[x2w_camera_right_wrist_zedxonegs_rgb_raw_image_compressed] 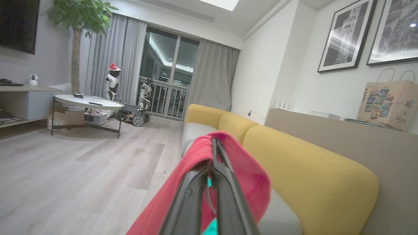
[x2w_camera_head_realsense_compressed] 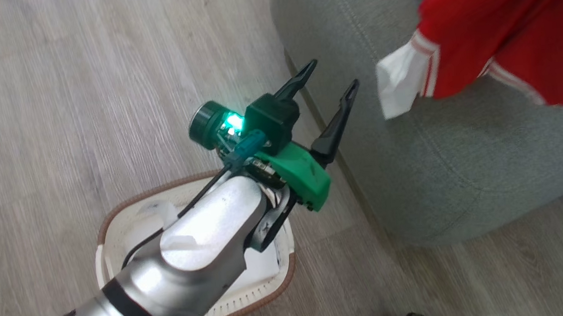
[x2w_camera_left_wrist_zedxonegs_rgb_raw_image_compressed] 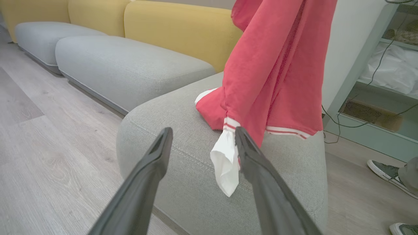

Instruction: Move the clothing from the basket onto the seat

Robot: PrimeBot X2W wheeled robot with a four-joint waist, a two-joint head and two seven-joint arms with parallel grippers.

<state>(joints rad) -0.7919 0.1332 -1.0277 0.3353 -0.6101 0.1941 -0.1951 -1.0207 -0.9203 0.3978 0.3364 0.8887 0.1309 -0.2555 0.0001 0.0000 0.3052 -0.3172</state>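
1. Nearest the robot, on the wooden floor (x2w_camera_head_realsense_compressed: 80, 93), stands the basket (x2w_camera_head_realsense_compressed: 116, 231), just beside the near-left corner of the seat. The left forearm covers much of it. The part that shows is pale white inside with no red, so I cannot tell whether anything remains in it.
2. Just past the basket's far rim hangs the left gripper (x2w_camera_head_realsense_compressed: 333, 75), its jaws spread wide and grasping nothing, pointed at the seat's edge.
3. Farther right lies the seat (x2w_camera_head_realsense_compressed: 438, 166), a big grey cushion.
4. Over that cushion hangs the clothing (x2w_camera_head_realsense_compressed: 492, 26), bright red with white stripes. In the left wrist view its lower folds rest on the cushion top near the front corner, and a white cuff (x2w_camera_head_realsense_compressed: 399, 86) dangles over the edge. The rest hangs in the air. Whether the red heap lying on the cushion is a second garment or the same one's end, I cannot tell.
5. Higher and farther, the right gripper (x2w_camera_right_wrist_zedxonegs_rgb_raw_image_compressed: 214, 142) has its jaws clenched on a fold of the red cloth, with the yellow backrest (x2w_camera_right_wrist_zedxonegs_rgb_raw_image_compressed: 310, 169) beyond.
6. The job looks well along: this garment is out of the basket and partly on the seat. It likely remains to lower and release it, then check the basket.
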